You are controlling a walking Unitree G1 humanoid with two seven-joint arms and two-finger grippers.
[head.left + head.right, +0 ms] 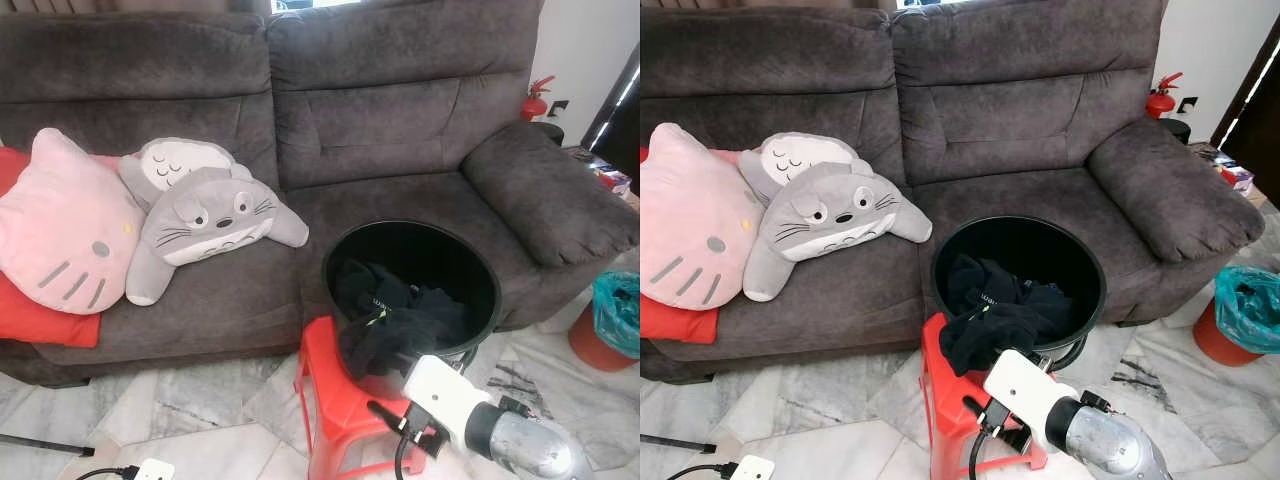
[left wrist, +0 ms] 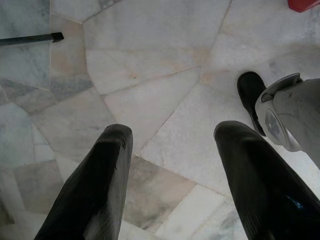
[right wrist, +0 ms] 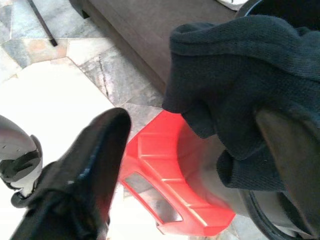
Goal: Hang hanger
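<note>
Right wrist view shows the right gripper (image 3: 195, 165) with its two black fingers spread wide. One finger (image 3: 97, 155) hangs over the red stool (image 3: 165, 175). The other finger (image 3: 295, 160) is up against the dark clothes (image 3: 240, 75) that spill over the rim of the black bucket (image 3: 260, 220). The cloth sits partly between the two fingers, but they are not closed on it.

In the left eye view, the black bucket (image 1: 480, 260) stands on the red stool (image 1: 325, 400), right in front of the grey sofa (image 1: 400, 110). The dark clothes (image 1: 400, 310) fill the bucket and hang over its near edge. The right arm (image 1: 490, 420) reaches in from below, just under that hanging cloth. So the clothes lie just ahead of the right gripper and a little above it. The right arm is much nearer to them than the left.

I cannot see a hanger anywhere. It may be hidden in the pile of clothes, but I cannot tell.

Left wrist view shows the left gripper (image 2: 172, 185) with its fingers wide apart too, holding nothing. It points down at the marble floor (image 2: 150, 75), with the robot's own foot (image 2: 250, 95) close by. This arm looks idle.

On the sofa lie a pink cat pillow (image 1: 60, 225) and a grey plush toy (image 1: 205, 220). They are to the left of the bucket.

I think the next move is for the right gripper to close on the cloth and lift it.
</note>
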